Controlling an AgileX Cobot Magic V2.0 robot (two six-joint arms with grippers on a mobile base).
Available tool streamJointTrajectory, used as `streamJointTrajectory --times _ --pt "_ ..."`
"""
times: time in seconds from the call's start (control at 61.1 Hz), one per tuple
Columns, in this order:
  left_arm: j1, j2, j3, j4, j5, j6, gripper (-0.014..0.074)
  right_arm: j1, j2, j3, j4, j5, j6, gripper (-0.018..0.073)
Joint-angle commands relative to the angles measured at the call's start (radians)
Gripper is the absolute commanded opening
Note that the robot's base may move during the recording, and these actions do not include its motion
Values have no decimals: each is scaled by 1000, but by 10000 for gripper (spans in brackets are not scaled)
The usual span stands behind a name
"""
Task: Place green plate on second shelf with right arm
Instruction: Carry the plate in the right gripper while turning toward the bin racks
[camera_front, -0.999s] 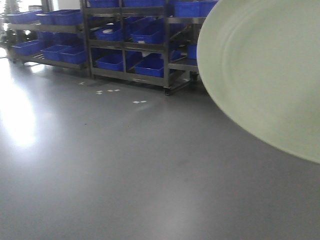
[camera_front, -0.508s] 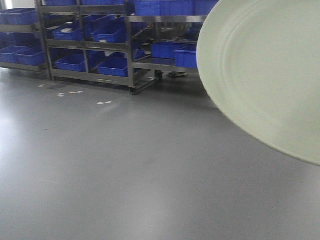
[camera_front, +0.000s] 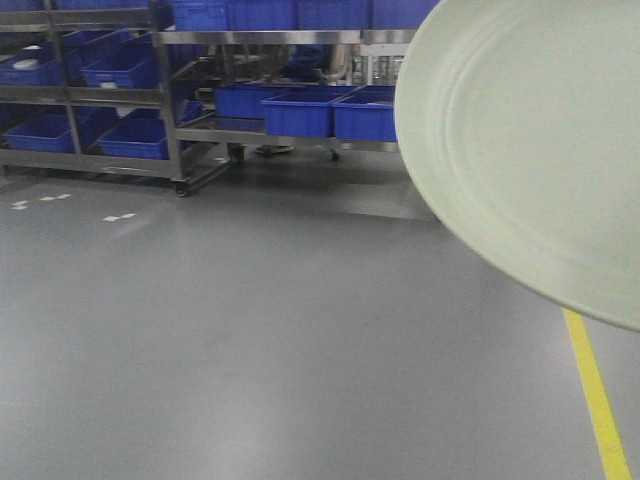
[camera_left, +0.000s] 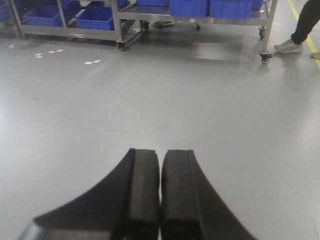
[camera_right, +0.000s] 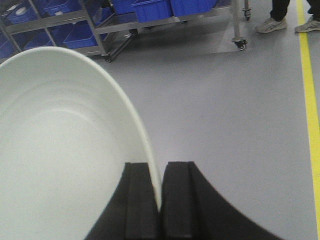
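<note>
Steel rack (camera_front: 260, 38) at back, blue bins (camera_front: 297, 113) on its lower shelf. White tape marks (camera_front: 118, 217) on grey floor (camera_front: 250, 340), front-left of rack. Yellow line (camera_front: 596, 400) front-right of rack; sb's sneakers (camera_left: 287, 46) just beside its right-end caster.

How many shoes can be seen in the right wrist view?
2: one shoe right of the rack's caster, the other shoe on the yellow line at the frame's edge. None seem hidden.
</note>
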Motion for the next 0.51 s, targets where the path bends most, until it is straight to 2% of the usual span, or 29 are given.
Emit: streamJointTrajectory --times 0.0,0.491 --pt "-2 -21 40 -1 -82 0 124 -4 2 -35 10 -108 3 49" --pt "-2 -21 40 -1 -82 0 124 -4 2 -35 10 -108 3 49"
